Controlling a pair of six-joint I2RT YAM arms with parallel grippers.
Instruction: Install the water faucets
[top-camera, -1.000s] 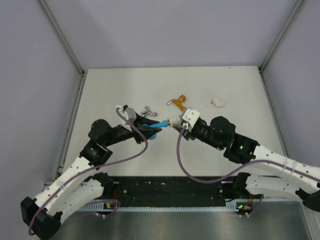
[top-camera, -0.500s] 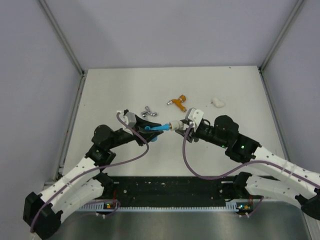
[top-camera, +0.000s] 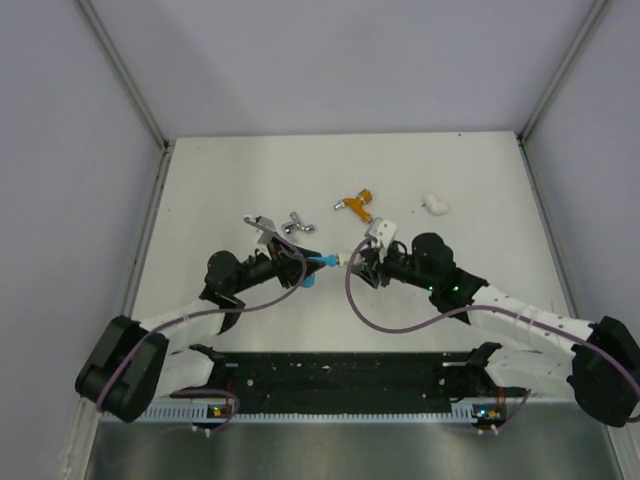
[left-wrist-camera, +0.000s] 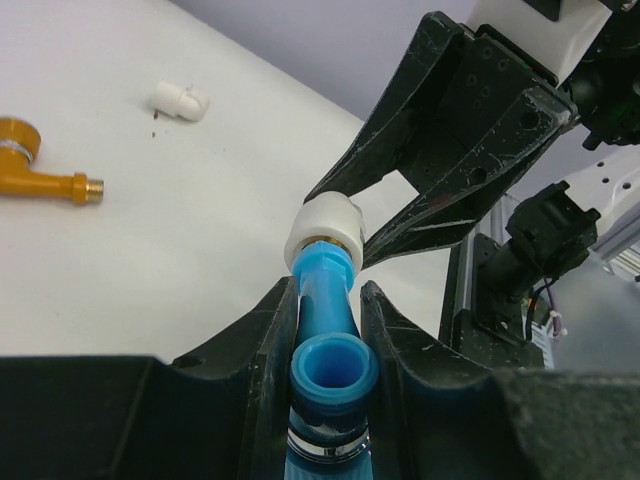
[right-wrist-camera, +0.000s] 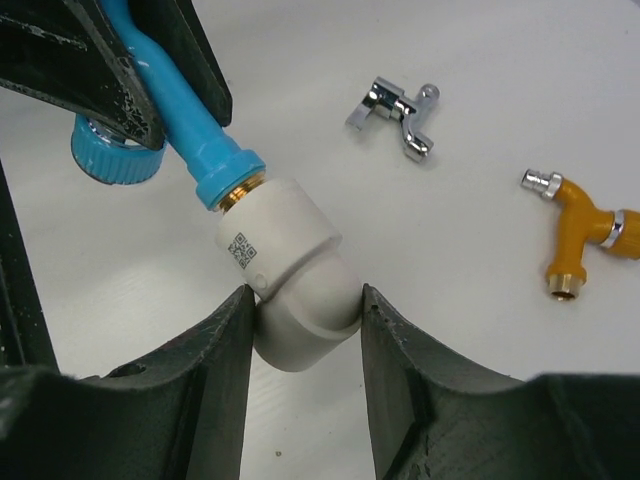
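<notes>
1. Top external: the blue faucet (top-camera: 321, 259) is gripped by the left end effector (top-camera: 290, 262) near the middle of the tabletop (top-camera: 200, 200). A white elbow fitting (top-camera: 350, 255), clamped in the right end effector (top-camera: 362, 256), is held against its end. The orange faucet (top-camera: 355, 205) and silver faucet (top-camera: 295, 223) lie behind, apart from each other and well inside the edges.
2. Left wrist: a second elbow fitting (left-wrist-camera: 180, 99) is seen lying farther off on open tabletop.
3. Right wrist: the blue faucet's threaded end is seen entering the held fitting's socket, with some brass left showing.

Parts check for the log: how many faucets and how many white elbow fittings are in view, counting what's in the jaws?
Faucets: 3 (blue faucet, orange faucet, silver faucet)
White elbow fittings: 2 (held elbow, loose elbow)
Total: 5
</notes>
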